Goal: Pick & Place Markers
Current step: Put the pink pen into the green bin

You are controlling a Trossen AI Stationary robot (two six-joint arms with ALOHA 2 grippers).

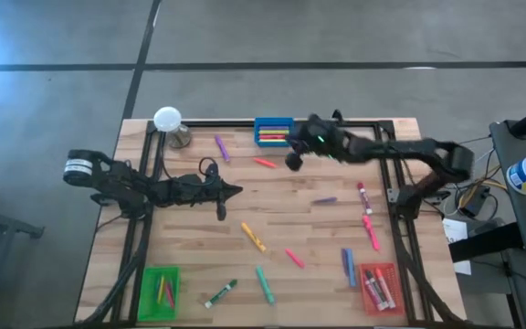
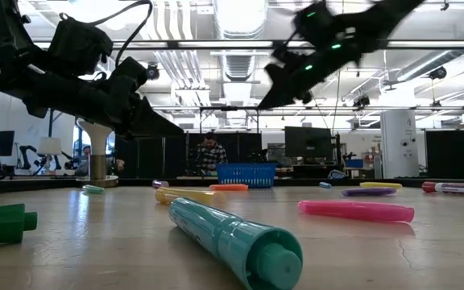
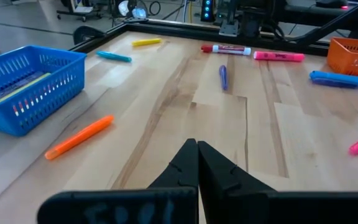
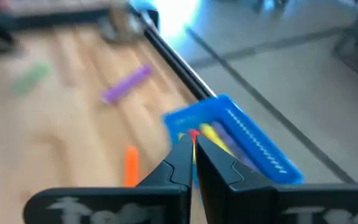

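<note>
Across the wooden table [image 1: 309, 219] lie the markers [image 1: 253, 237], scattered singly: yellow, pink, teal, purple and blue ones near the middle, an orange one [image 1: 264, 163] just beside the blue tray [image 1: 273, 122] at the far edge. More markers rest inside that tray, in the green tray [image 1: 161, 290] and in the red tray [image 1: 379, 287] at the near corners. By the blue tray hangs the right gripper [image 1: 293, 161], fingers pressed together and, as far as the blurred wrist view shows, holding nothing. Over the table's left-centre the left gripper [image 1: 236, 191] waits, also closed and empty. Beyond the table a workshop shows, with ceiling lights, monitors and a person [image 2: 209, 153] at a desk
</note>
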